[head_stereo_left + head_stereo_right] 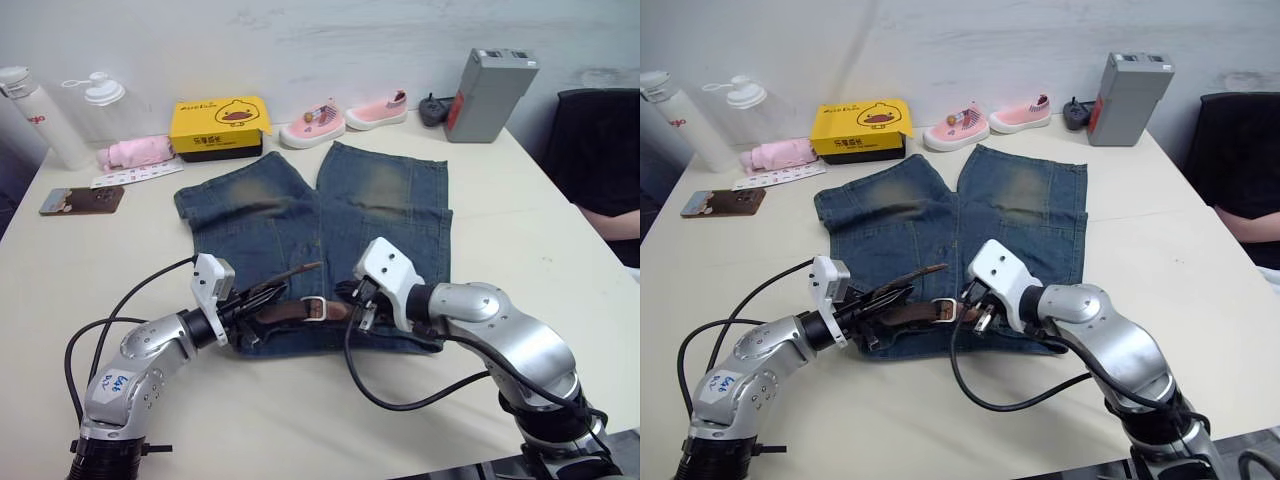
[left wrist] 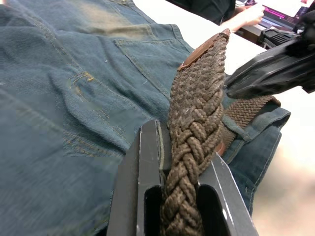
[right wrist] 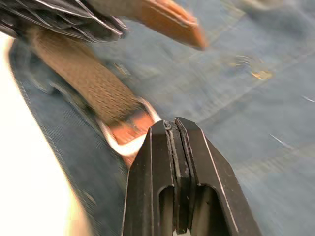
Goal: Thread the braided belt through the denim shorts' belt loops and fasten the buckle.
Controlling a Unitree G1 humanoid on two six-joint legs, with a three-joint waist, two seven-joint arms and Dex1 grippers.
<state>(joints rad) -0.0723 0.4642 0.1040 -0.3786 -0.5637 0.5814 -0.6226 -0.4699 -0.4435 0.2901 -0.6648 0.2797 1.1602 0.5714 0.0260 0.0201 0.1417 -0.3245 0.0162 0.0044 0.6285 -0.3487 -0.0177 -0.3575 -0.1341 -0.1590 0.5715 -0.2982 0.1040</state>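
Observation:
The denim shorts [image 1: 320,225] lie flat in the middle of the table, legs pointing away from me. The braided belt [image 2: 192,123] runs along the waistband at the near edge and passes under a belt loop [image 2: 235,132]. My left gripper [image 1: 252,300] is shut on the strap a little behind its tan leather tip [image 1: 305,268], which sticks up free above the denim. The silver buckle [image 1: 315,307] lies on the waistband between the two grippers. My right gripper [image 3: 177,129] is shut with nothing in it, its tips just beside the buckle [image 3: 125,142].
Along the far edge stand a yellow box [image 1: 220,125], two pink shoes [image 1: 312,125], a grey box [image 1: 490,92], two bottles [image 1: 35,115] and a pink cloth [image 1: 132,152]. A brown flat case [image 1: 85,200] lies at the left. A person's arm [image 1: 612,222] rests at the right edge.

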